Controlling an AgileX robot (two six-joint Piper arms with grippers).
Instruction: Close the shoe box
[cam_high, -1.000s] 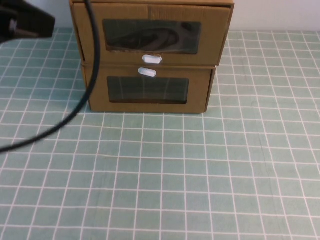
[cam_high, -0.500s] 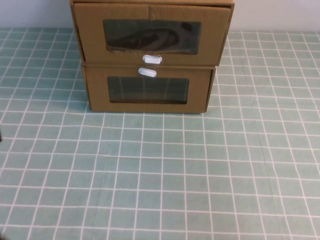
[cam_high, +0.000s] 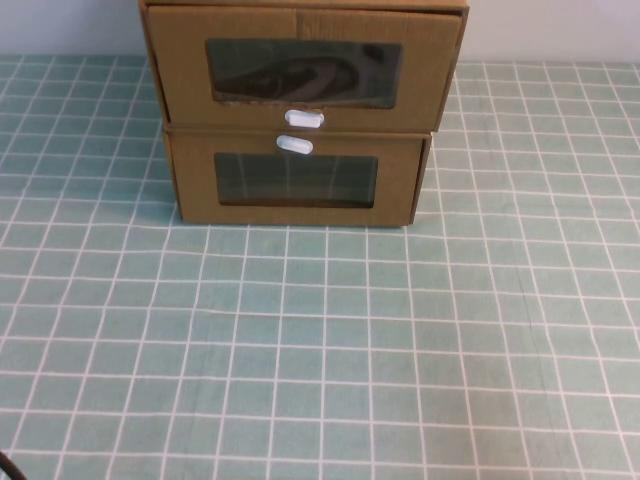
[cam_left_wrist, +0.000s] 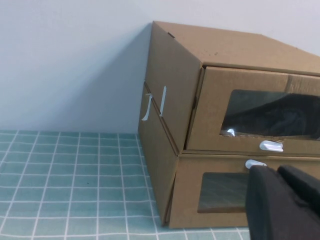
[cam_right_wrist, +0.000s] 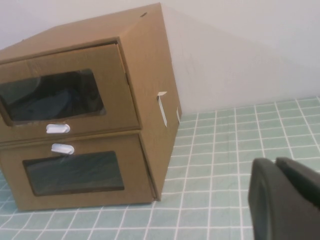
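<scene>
Shoe box (cam_high: 305, 65): upper of two stacked boxes, far centre of counter (cam_high: 320, 340), on lower box (cam_high: 297, 180); drawer front sticks out slightly.
Tab (cam_high: 304, 119): white, under window.
L pincer (cam_left_wrist: 287, 207): well away from box, fingers together.
R pincer (cam_right_wrist: 285, 205): off to box's right, narrow, empty.

Neither arm shows from above. Left tool (cam_left_wrist: 282, 202) and right tool (cam_right_wrist: 285, 200) each fill their own wrist view's corner, fingers together, holding nothing.
</scene>
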